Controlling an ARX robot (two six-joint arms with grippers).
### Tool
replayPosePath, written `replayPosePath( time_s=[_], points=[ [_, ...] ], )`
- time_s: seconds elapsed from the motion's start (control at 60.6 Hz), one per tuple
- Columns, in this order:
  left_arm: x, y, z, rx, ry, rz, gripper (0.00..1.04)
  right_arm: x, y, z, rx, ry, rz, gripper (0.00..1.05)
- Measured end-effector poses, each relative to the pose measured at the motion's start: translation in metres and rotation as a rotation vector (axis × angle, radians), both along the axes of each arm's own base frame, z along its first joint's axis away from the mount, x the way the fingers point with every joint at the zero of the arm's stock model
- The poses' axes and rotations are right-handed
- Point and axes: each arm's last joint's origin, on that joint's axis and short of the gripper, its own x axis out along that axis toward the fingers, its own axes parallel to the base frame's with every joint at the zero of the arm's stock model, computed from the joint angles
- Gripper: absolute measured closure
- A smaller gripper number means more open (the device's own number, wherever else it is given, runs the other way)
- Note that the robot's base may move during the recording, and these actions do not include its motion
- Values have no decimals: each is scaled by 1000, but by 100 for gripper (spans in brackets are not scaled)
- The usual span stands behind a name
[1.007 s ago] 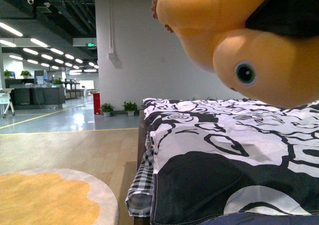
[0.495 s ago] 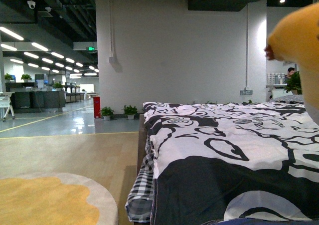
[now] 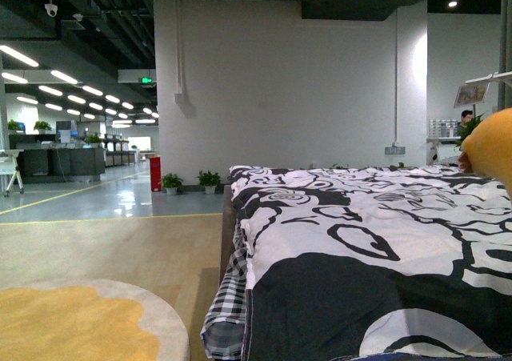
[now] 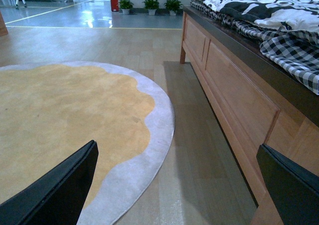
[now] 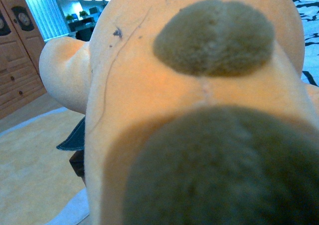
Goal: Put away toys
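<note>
Plush toy (image 5: 164, 115) is jammed right up against the right wrist camera. Most of what you get is orange fur, a seam and two dark fuzzy patches. The right hand's fingers are buried behind it, so I honestly can't tell how far they're closed. My guess is it's carrying the toy, since nothing else seems to be propping it up.

Big change in the front view. A second ago the toy filled the top right with its green eye staring at you. Half a second ago it was only a lump high on the right edge. Now it's a small orange bulge lower down on that edge, about level with the top of the bed (image 3: 360, 241) and its black-and-white cover. So it's swinging out to the right and dropping. To me that says it's mid-carry and not put away yet.

Left hand (image 4: 177, 147) hangs low over the wood floor with its fingers spread wide and nothing between them. The round yellow rug (image 4: 65, 115) is on one side and the bed's wooden frame on the other.
</note>
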Motion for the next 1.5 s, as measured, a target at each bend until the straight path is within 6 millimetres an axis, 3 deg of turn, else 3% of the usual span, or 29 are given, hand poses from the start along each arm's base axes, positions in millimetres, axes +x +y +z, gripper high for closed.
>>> replayPosePath(
  time_s=[0.215, 1.502],
  points=[
    [0, 0, 0, 0, 0, 0, 6, 0, 1, -18, -14, 14, -27, 86],
    [0, 0, 0, 0, 0, 0, 6, 0, 1, -19, -27, 6, -27, 86]
  ],
)
